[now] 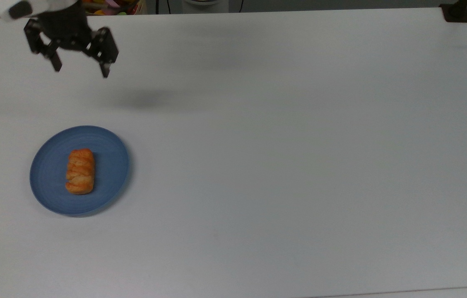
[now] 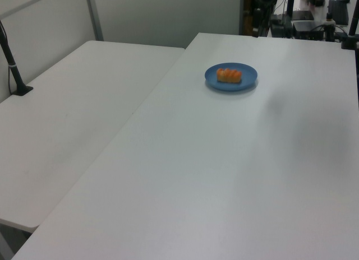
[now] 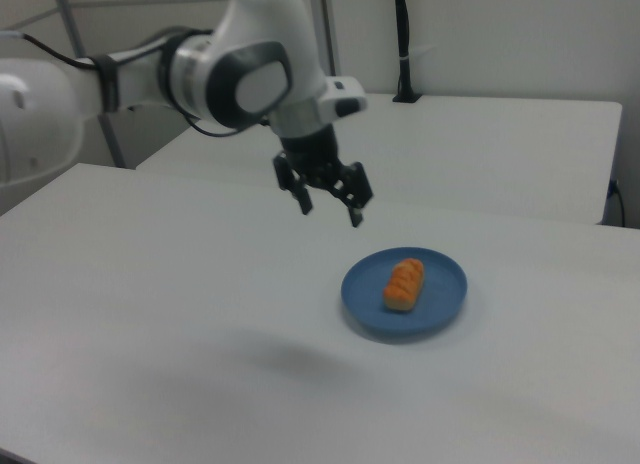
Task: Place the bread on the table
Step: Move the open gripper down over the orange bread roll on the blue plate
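From my station, nothing of the job is done yet. Nearest to me in the top view is a broad bare stretch of the table (image 1: pixel 283 174), white and matte, with plenty of free surface to the top view's right of the plate.

Further in, toward the top view's left, the bread (image 1: pixel 80 171) lies flat on the blue plate (image 1: pixel 111 165), roughly at the plate's middle, its long side running near to far. In the right view the bread (image 3: pixel 404 283) sits on the plate (image 3: pixel 440 299) the same way, untouched, with nothing in contact with it.

Farther still, near the table's far edge on the top view's left, my gripper (image 1: pixel 79 70) hangs above the surface, well apart from the plate and off to its far side. Its fingers are spread wide and hold nothing. In the right view the gripper (image 3: pixel 328 211) hovers above and to the right view's left of the plate, pointing down, with its shadow falling on the table nearer the camera.

So I judge the whole sequence is left: bring the gripper over the bread, come down, close on it, lift it off the plate and set it on bare tabletop.

As for writing, I can read no brand, label or lettering on the bread, the plate, the table or the arm.
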Controlling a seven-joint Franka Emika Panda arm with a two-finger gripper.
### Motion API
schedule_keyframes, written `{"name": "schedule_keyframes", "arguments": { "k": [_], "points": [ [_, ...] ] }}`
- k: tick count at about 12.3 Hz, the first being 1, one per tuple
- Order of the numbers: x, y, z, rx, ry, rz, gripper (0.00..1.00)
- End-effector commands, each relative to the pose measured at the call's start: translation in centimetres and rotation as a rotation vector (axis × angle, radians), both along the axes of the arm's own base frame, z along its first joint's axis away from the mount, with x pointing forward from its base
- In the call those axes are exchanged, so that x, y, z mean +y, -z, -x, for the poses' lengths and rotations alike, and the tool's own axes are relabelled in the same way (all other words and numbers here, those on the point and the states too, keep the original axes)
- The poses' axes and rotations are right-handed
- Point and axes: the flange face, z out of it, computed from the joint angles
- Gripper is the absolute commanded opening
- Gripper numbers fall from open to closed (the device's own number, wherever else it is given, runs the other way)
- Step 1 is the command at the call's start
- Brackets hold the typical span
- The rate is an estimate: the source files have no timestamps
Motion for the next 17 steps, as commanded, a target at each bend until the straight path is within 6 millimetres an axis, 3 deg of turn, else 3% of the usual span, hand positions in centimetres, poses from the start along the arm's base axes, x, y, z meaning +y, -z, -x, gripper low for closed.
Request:
{"name": "schedule_keyframes", "arguments": {
  "k": [1,4,8,15,17],
  "points": [
    [-4.5,4.4,-4.2,-0.028,-0.021,-0.009,1.0],
    [-7.1,9.5,-6.5,-0.128,0.007,-0.009,1.0],
    [-6.3,16.0,-9.1,-0.198,0.009,0.011,1.0],
    [-4.9,21.1,-10.0,-0.224,-0.004,0.014,1.0],
    [-4.7,21.1,-10.1,-0.227,-0.006,0.014,0.93]
  ]
}}
